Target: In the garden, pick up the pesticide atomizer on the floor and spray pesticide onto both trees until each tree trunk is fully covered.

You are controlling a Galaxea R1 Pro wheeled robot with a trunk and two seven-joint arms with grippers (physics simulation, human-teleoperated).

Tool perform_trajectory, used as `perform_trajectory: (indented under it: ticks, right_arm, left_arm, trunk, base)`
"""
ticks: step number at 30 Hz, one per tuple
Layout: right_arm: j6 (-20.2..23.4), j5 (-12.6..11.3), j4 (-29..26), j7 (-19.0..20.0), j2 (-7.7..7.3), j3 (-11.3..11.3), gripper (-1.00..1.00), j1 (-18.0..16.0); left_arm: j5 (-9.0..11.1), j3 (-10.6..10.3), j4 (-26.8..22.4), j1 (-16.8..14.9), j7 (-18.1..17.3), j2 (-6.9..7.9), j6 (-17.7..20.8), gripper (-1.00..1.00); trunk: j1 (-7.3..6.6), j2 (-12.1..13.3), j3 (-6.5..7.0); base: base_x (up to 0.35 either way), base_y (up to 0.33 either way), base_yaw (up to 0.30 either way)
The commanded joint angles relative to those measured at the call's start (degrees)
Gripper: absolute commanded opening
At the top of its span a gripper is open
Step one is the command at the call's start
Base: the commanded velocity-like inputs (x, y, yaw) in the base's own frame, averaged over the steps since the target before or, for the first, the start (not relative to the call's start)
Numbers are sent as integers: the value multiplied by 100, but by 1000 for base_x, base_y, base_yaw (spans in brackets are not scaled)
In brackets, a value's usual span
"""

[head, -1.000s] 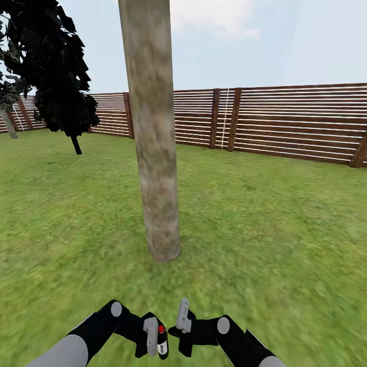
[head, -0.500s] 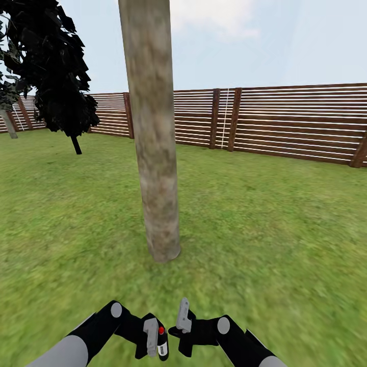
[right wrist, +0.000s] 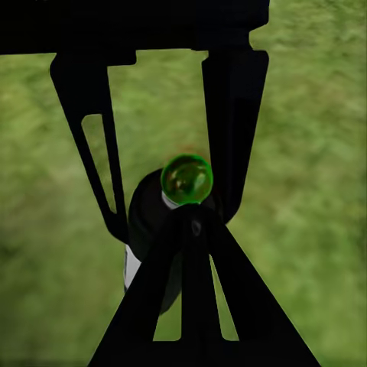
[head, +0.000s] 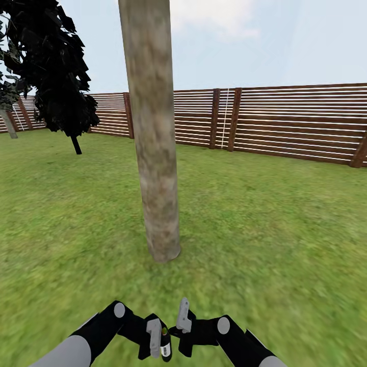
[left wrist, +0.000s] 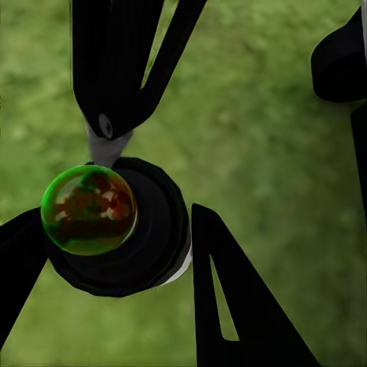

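Observation:
A thick grey-brown tree trunk [head: 153, 127] with mottled bark rises from the lawn straight ahead of me, a short way beyond both grippers. My left gripper [head: 159, 340] is shut on the pesticide atomizer [head: 164, 345], a dark round bottle with a white band. In the left wrist view the atomizer [left wrist: 126, 237] has a glowing green ball on top. My right gripper [head: 176, 331] has its fingers apart, and its wrist view shows the atomizer's top and that green ball [right wrist: 186, 179] between them. The tree's leaves are above the frame.
A narrow tree with black foliage [head: 56, 66] stands at the back left, with a pale slanted stem [head: 7, 122] at the far left edge. A brown slat fence [head: 295, 122] closes the lawn behind. Open grass [head: 275, 229] spreads right of the trunk.
The left gripper has shifted slightly right, toward the right gripper. The atomizer's top, red before, no longer looks red in the head view.

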Motion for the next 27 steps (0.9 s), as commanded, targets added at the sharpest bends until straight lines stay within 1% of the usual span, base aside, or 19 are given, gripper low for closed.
perform_trajectory:
  ticks: [1,9,12,13,15,19,21,22,23,25,27]
  right_arm:
    - [0,0,0,0,0,0,-100,0]
    - [0,0,1,0,0,0,-100,0]
    - [0,0,0,0,0,2,-100,0]
    - [0,0,4,0,0,4,-100,0]
    - [0,0,8,0,0,5,-100,0]
    - [0,0,12,0,-16,8,-100,0]
    - [-3,6,21,-2,-31,7,-100,0]
    - [-6,4,24,-6,-38,0,-100,0]
    - [-5,2,25,-9,-45,-9,100,0]
    - [-8,3,28,-9,-87,-14,100,0]
    - [-8,1,27,-12,-158,-16,100,0]
  left_arm:
    - [2,0,0,-2,0,0,-1,-100]
    - [-17,-10,43,-4,0,24,-1,-100]
    - [-44,-3,81,5,6,100,6,-100]
    - [-47,-2,88,20,12,164,7,-100]
    - [-50,-1,95,37,21,390,8,-100]
    - [-44,0,97,64,38,932,8,-100]
    - [-37,3,100,75,49,1229,8,-100]
    - [-35,15,101,85,51,1348,11,-100]
    - [-28,26,109,96,61,1412,22,-100]
    - [-1,63,215,107,116,1493,54,-100]
    - [19,196,392,109,405,1513,78,-100]
  trunk:
    - [0,0,0]
    - [0,0,0]
    - [0,0,0]
    - [0,0,0]
    - [0,0,0]
    - [0,0,0]
    - [0,0,0]
    - [0,0,0]
    - [0,0,0]
    - [0,0,0]
    - [0,0,0]
  base:
    - [0,0,0]
    - [0,0,0]
    - [0,0,0]
    - [0,0,0]
    - [0,0,0]
    - [0,0,0]
    - [0,0,0]
    - [0,0,0]
    - [0,0,0]
    - [0,0,0]
    - [0,0,0]
